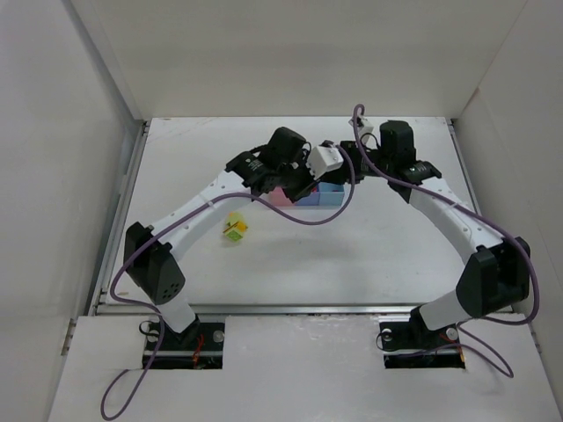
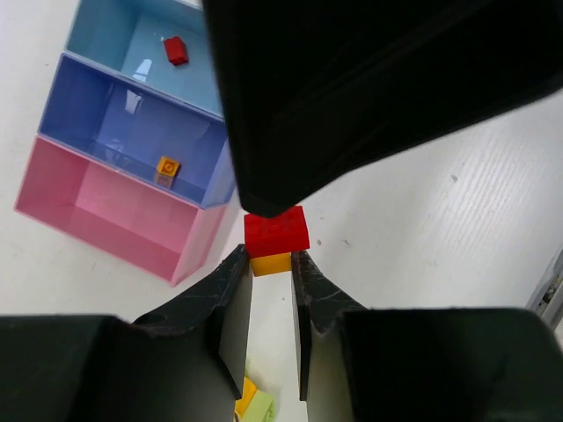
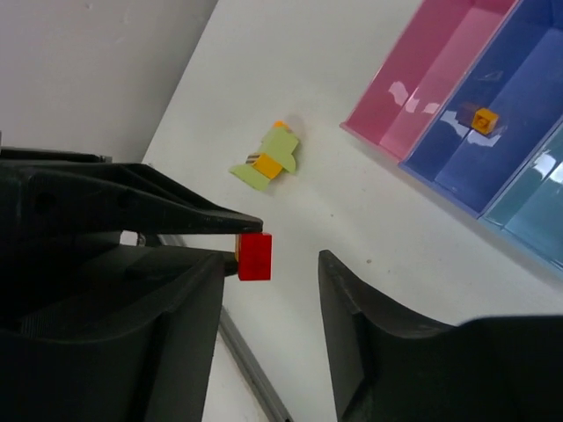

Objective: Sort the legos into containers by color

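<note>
My left gripper is shut on a small stack: a yellow brick with a red brick on its end. It holds the stack above the table beside the pink bin. My right gripper is open around that red brick, which is close to its left finger and apart from its right finger. The purple-blue bin holds an orange brick. The light blue bin holds a red brick. In the top view both grippers meet over the bins.
A loose cluster of lime green, yellow and orange bricks lies on the white table in front and to the left of the bins; it also shows in the right wrist view. White walls enclose the table. A metal rail runs along the edge.
</note>
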